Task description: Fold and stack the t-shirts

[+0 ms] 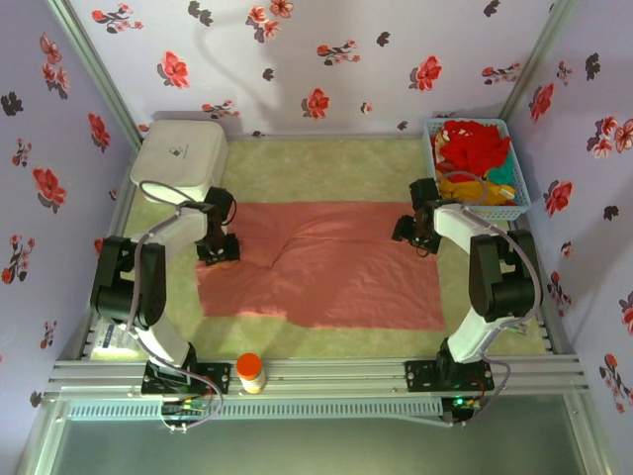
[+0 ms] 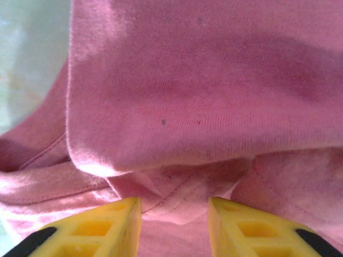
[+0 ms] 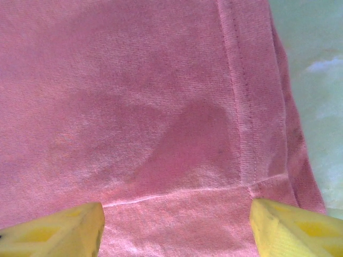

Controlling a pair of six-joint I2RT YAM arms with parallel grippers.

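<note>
Left and right jaws stand apart over the salmon-pink t-shirt (image 1: 321, 262) (long axis left-right).

- Top view is bright and evenly lit, a bit soft and low-res. The arms drop only small, faint shadows on the salmon-pink t-shirt (image 1: 326, 267).
- Left wrist view has a washed-out patch at the upper left and a darker shadow band across the upper right of the cloth.
- Right wrist view is soft-focus, with a rounded dark shadow mid-frame and pale glare along the right edge.
</note>
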